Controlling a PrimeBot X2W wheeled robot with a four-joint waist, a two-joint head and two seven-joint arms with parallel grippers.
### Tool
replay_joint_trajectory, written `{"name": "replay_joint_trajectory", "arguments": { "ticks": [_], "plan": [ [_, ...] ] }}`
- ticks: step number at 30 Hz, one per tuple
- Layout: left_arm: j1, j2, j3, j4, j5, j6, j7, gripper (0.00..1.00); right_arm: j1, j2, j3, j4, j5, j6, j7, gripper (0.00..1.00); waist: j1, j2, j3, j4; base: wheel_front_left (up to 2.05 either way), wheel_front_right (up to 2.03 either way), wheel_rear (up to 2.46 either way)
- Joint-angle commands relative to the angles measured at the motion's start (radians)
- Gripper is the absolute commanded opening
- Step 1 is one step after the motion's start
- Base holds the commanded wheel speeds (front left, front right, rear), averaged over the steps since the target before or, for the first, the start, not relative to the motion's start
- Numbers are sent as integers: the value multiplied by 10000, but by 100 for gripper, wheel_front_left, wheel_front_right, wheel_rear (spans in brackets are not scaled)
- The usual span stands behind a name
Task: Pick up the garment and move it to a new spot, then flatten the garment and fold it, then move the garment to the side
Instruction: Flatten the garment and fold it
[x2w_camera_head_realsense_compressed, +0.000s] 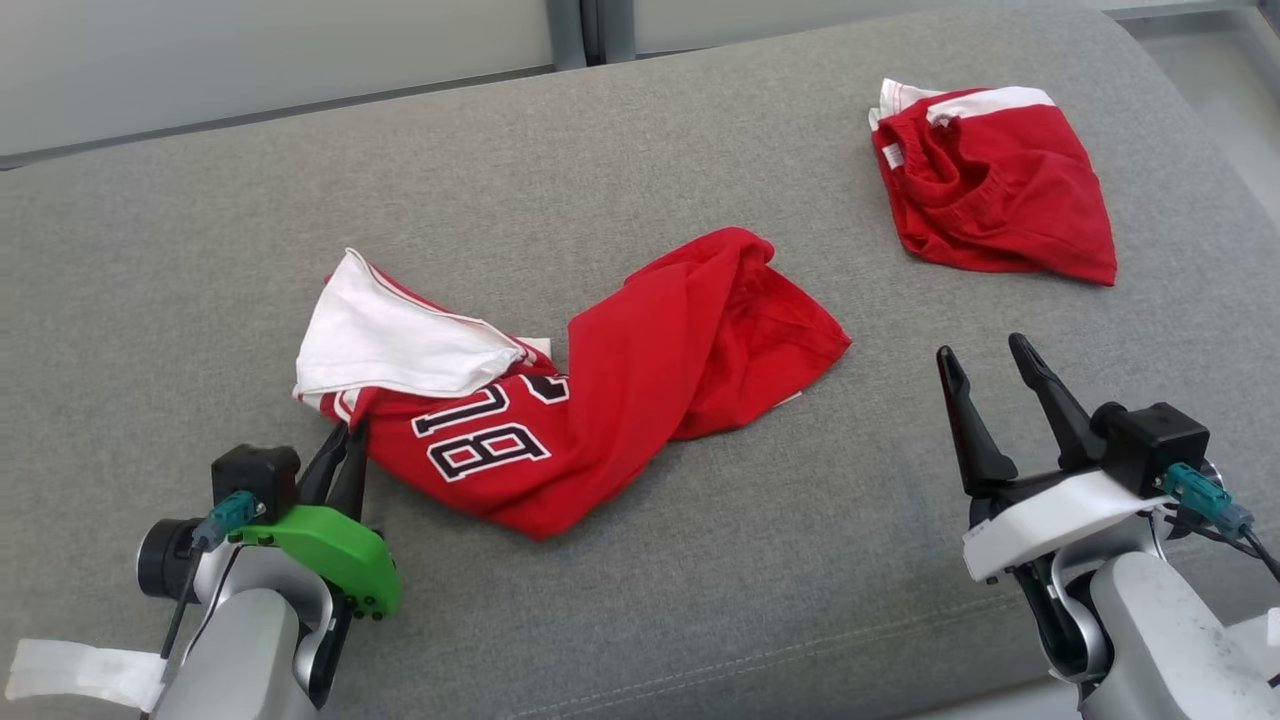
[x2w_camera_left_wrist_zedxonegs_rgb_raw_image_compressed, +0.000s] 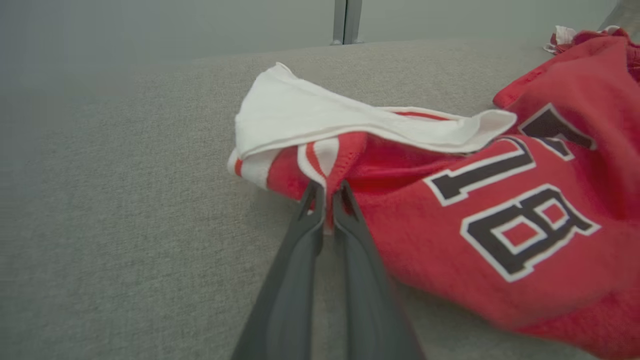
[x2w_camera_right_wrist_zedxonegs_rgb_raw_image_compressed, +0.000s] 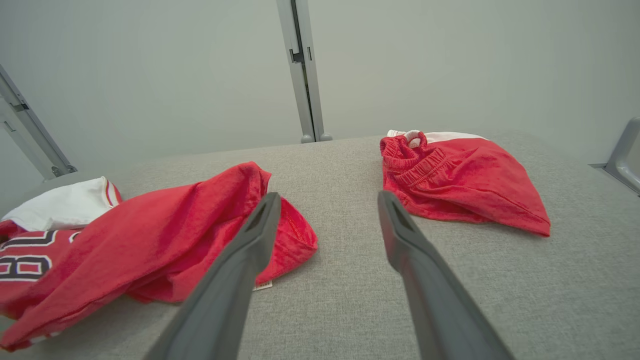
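A crumpled red jersey, the garment (x2w_camera_head_realsense_compressed: 640, 370), with white trim and a dark number, lies mid-surface on the grey cushion. My left gripper (x2w_camera_head_realsense_compressed: 345, 440) is at its lower left corner; in the left wrist view the fingers (x2w_camera_left_wrist_zedxonegs_rgb_raw_image_compressed: 327, 200) are shut on a red-and-white hem fold of the garment (x2w_camera_left_wrist_zedxonegs_rgb_raw_image_compressed: 500, 220). My right gripper (x2w_camera_head_realsense_compressed: 990, 370) hovers open to the right of the garment, nothing between its fingers; in the right wrist view it (x2w_camera_right_wrist_zedxonegs_rgb_raw_image_compressed: 325, 205) points at bare cushion between the garment (x2w_camera_right_wrist_zedxonegs_rgb_raw_image_compressed: 165, 230) and a second red piece.
Red shorts (x2w_camera_head_realsense_compressed: 1000, 190) with an elastic waistband lie bunched at the far right, also seen as shorts (x2w_camera_right_wrist_zedxonegs_rgb_raw_image_compressed: 460, 180) in the right wrist view. The grey cushion (x2w_camera_head_realsense_compressed: 200, 250) ends at a pale wall with a metal post (x2w_camera_right_wrist_zedxonegs_rgb_raw_image_compressed: 302, 70) behind.
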Motion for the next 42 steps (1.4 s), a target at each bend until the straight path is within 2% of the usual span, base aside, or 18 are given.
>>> {"name": "replay_joint_trajectory", "arguments": {
  "ticks": [1,11,15,24,27,31,35,42],
  "plan": [
    [315,29,128,-405,255,57,-19,0,167,31,-26,-23,21,-1,-33,100,0,-1,-187,268,0,0,0],
    [1836,241,546,-3261,1222,619,-21,0,529,168,-5,146,110,-1,-34,100,0,-1,-873,949,0,0,0],
    [2331,356,496,-3893,1396,807,-9,0,630,195,-21,198,132,-1,-34,100,0,-1,-1059,1096,0,0,0],
    [3920,561,244,-6290,1384,1211,1204,0,791,269,35,217,180,-1,-36,100,0,-1,-1329,1221,0,0,0],
    [4328,651,196,-6708,1336,1268,1557,0,785,235,-8,209,190,-1,-36,100,0,-1,-1315,1238,0,0,0],
    [4332,694,204,-6948,1193,1177,1647,0,726,239,6,219,222,-1,-34,100,0,-1,-1281,1210,0,0,0],
    [3728,990,183,-7172,1332,1016,1815,0,660,263,24,189,229,-1,-34,100,0,-1,-1237,1169,0,0,0],
    [2052,1702,-81,-7149,1224,300,2416,0,416,308,88,210,261,-1,-36,100,0,-1,-973,867,0,0,0]
  ]
}}
